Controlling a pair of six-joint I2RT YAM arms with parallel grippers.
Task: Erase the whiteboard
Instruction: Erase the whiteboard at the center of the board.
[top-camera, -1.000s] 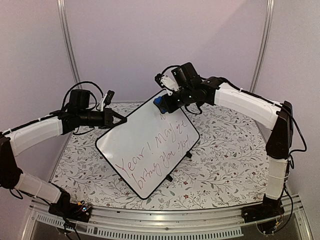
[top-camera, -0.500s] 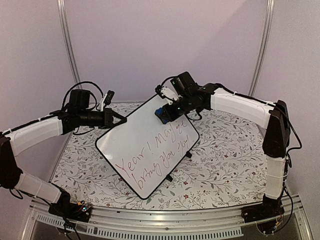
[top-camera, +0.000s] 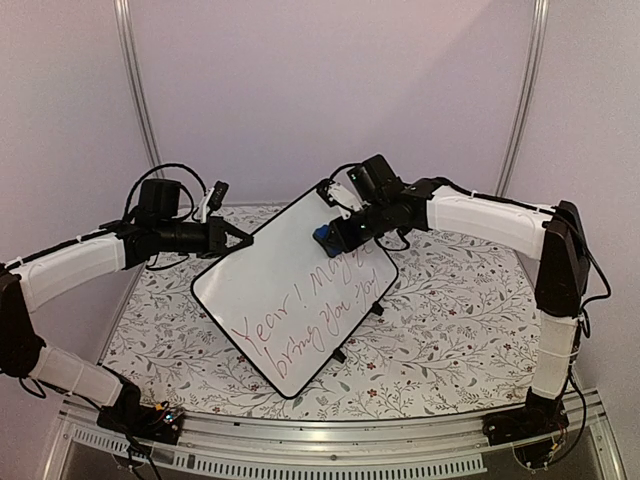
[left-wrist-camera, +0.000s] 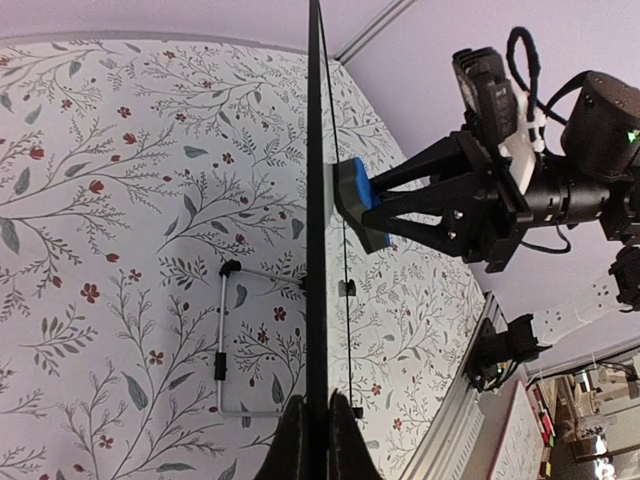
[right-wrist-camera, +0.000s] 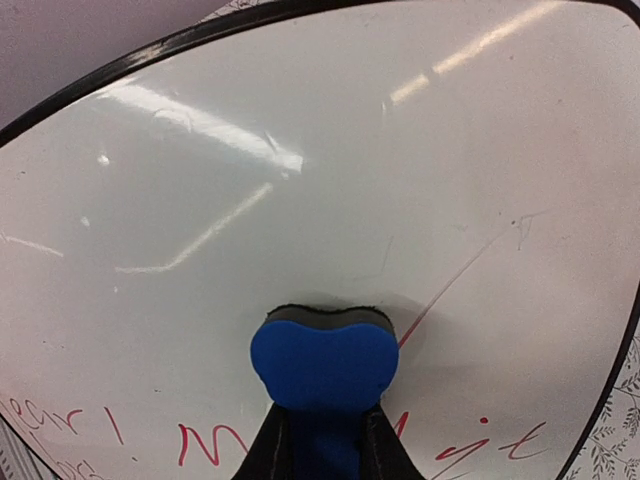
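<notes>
The whiteboard (top-camera: 290, 300) is held tilted above the table, with red handwriting across its lower half. My left gripper (top-camera: 243, 241) is shut on its upper left rim; the left wrist view shows the board edge-on (left-wrist-camera: 317, 250) running up from between the fingers (left-wrist-camera: 318, 430). My right gripper (top-camera: 335, 238) is shut on a blue eraser (top-camera: 323, 236) and presses its dark felt side against the board's upper part. In the right wrist view the eraser (right-wrist-camera: 323, 360) rests on the white surface (right-wrist-camera: 300, 180) just above the red letters.
The floral tablecloth (top-camera: 450, 310) covers the table under the board. A wire stand (left-wrist-camera: 222, 340) hangs off the board's back. An aluminium rail (top-camera: 330, 440) runs along the near edge, and purple walls close in the back and sides.
My right gripper has slid the eraser down and slightly right along the board's upper part toward the writing. The left gripper and the board have stayed where they were.
</notes>
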